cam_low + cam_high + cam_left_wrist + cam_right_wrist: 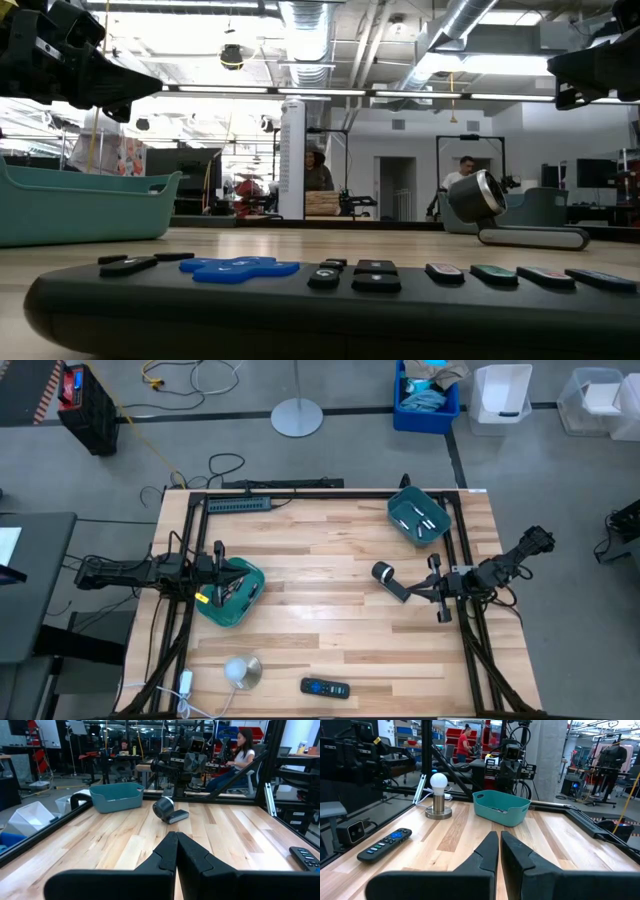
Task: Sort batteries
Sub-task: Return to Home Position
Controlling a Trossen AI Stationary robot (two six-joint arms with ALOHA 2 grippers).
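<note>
Left gripper (234, 580) closed, left edge | right gripper (420, 591) closed, right edge

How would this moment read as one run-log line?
left gripper: fingers shut, empty, at green bin | right gripper: fingers shut, empty, near black cylinder | silver batteries: in green bins

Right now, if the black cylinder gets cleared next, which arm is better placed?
Right, likely. In the high view the black cylinder lies just ahead of the right gripper; the left gripper sits far off at the green bin.
</note>
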